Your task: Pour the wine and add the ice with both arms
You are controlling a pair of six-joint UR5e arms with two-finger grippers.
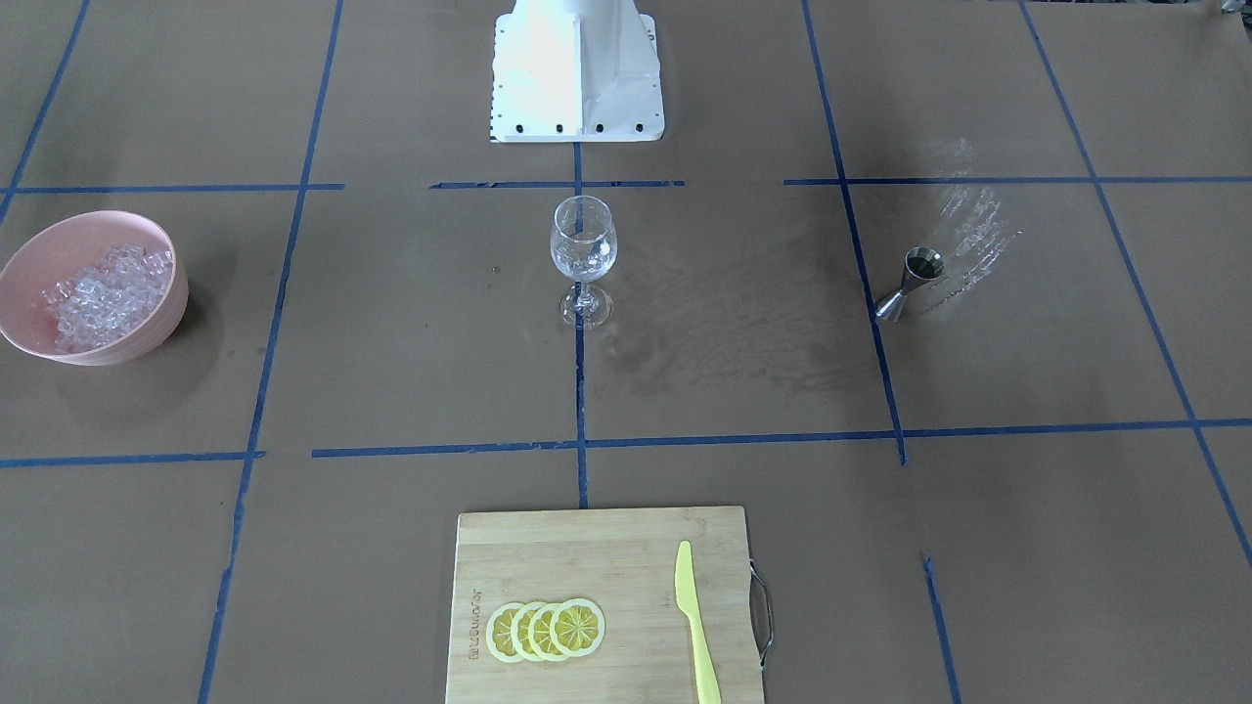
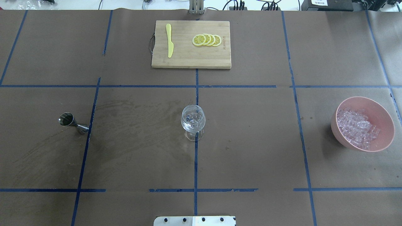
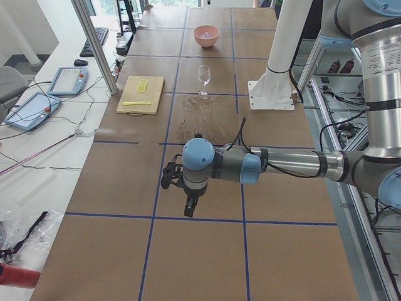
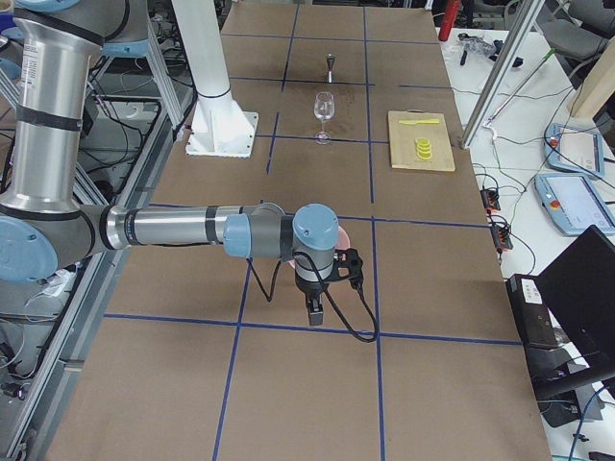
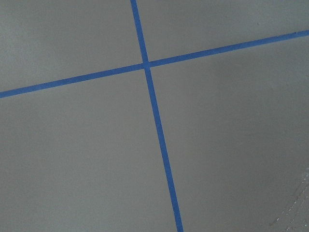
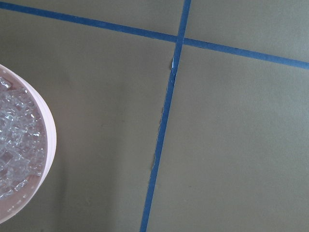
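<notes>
A clear stemmed wine glass (image 1: 583, 256) stands upright at the table's middle, also in the overhead view (image 2: 193, 121). The ice (image 1: 108, 291) is heaped in a pink bowl (image 1: 29, 332) at the right-arm end, also seen from overhead (image 2: 356, 127) and in the right wrist view (image 6: 14, 140). A steel jigger (image 1: 910, 284) stands at the left-arm end (image 2: 70, 122). My left gripper (image 3: 188, 210) hangs over bare table beyond the jigger; I cannot tell if it is open. My right gripper (image 4: 314, 312) hangs beside the bowl; I cannot tell its state either.
A wooden cutting board (image 2: 185, 58) at the far edge carries a yellow knife (image 2: 169, 44) and several lemon slices (image 2: 207, 40). The white base block (image 1: 577, 88) stands behind the glass. Blue tape lines (image 2: 196, 157) cross the brown table cover.
</notes>
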